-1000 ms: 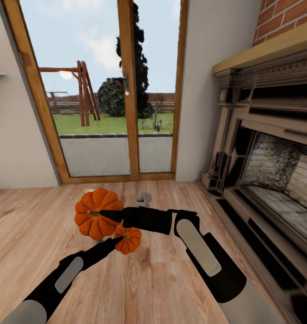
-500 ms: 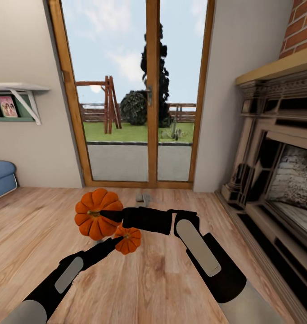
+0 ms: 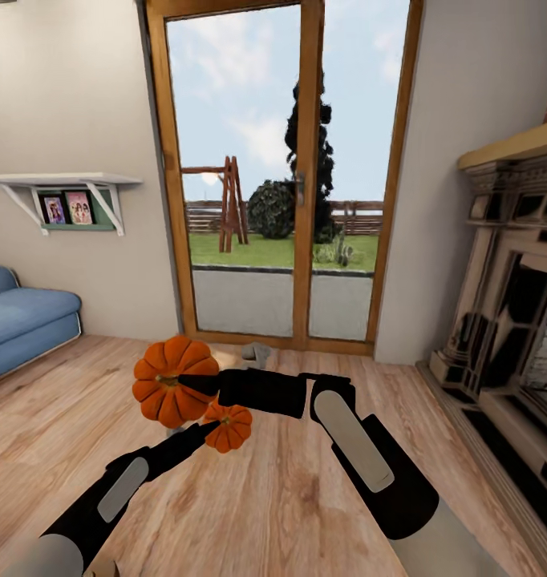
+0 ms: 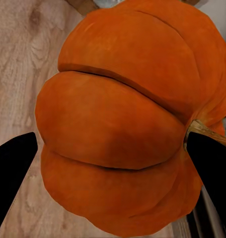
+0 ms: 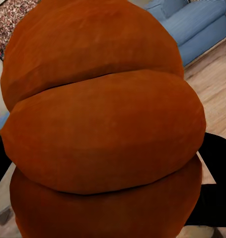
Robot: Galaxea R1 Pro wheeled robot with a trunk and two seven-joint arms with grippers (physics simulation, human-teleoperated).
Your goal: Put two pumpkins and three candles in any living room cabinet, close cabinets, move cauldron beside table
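I carry both pumpkins above the wood floor. The larger orange ribbed pumpkin sits in my right gripper, which reaches across from the right and is shut on it. Up close, this pumpkin bulges between the dark fingers. The smaller pumpkin hangs just below and to the right, with my left gripper shut on it. In the left wrist view the pumpkin sits between both black fingertips, its stem beside one of them. Candles, cabinet, table and cauldron are out of view.
A tall glass door with a wooden frame stands straight ahead. A blue sofa and a wall shelf with photos are at the left. A fireplace lines the right. A small grey part of my right arm shows by the door.
The camera has turned left: the door and fireplace slid right, and the shelf and sofa came into view. Both arms and pumpkins keep the same pose.
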